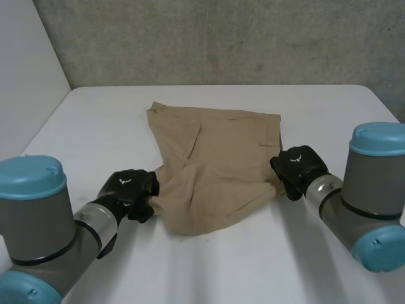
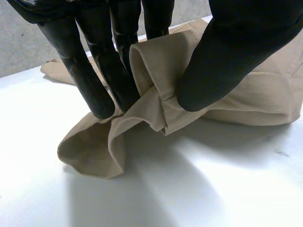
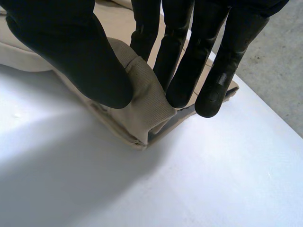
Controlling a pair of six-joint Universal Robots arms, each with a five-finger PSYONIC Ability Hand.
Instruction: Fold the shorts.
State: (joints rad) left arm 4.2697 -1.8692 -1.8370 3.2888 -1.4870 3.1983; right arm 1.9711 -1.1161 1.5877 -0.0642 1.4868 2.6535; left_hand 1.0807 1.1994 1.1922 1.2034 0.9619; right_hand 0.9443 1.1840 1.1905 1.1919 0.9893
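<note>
Shorts [image 1: 215,158] on table [image 1: 95,126], edges pinched in left hand [image 1: 130,187], right hand [image 1: 297,168].

Grey arms [image 1: 38,231], light-blue caps [image 1: 30,176], black fingers [image 2: 92,85]

Only sign to be made out: a small white Y-shaped emblem [image 1: 124,180] on the back of the left hand [image 1: 133,190], near the shorts' front left corner, and the same mark on the back of the right hand [image 1: 300,170], toward the right edge. No words, numbers or brand names legible.
</note>
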